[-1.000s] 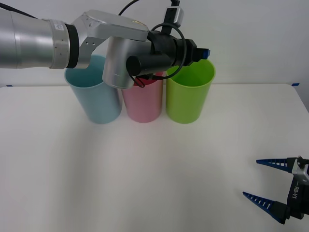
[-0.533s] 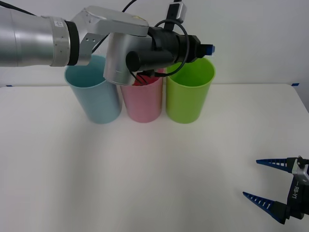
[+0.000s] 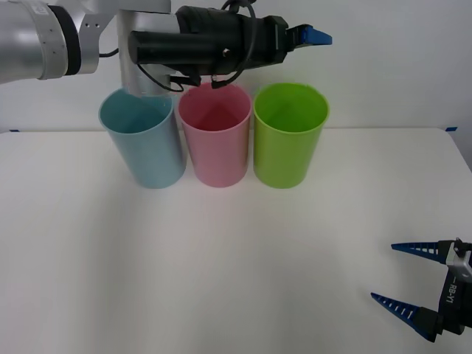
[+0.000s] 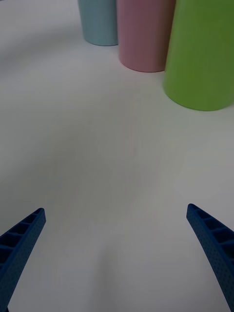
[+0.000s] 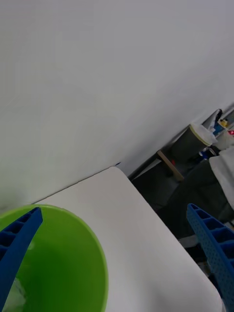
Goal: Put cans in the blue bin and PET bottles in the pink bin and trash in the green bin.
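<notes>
The trash [image 5: 17, 292], a pale crumpled scrap, lies low inside the green bin [image 3: 289, 136], which stands at the right end of a touching row with the pink bin [image 3: 216, 136] and blue bin [image 3: 142, 144] near the table's [image 3: 221, 273] far edge. The wide near surface is bare. The left pincer [image 3: 310, 35] hovers spread above the green bin's rim, its arm reaching level across the row. The right pincer [image 3: 413, 284] rests spread at the near right corner.

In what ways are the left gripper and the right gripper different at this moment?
The left gripper is raised high, above the green bin; the right gripper sits low over the table, far from the bins. The left arm stretches across over the bins; the right shows at the near right corner. Both are open and hold nothing.
</notes>
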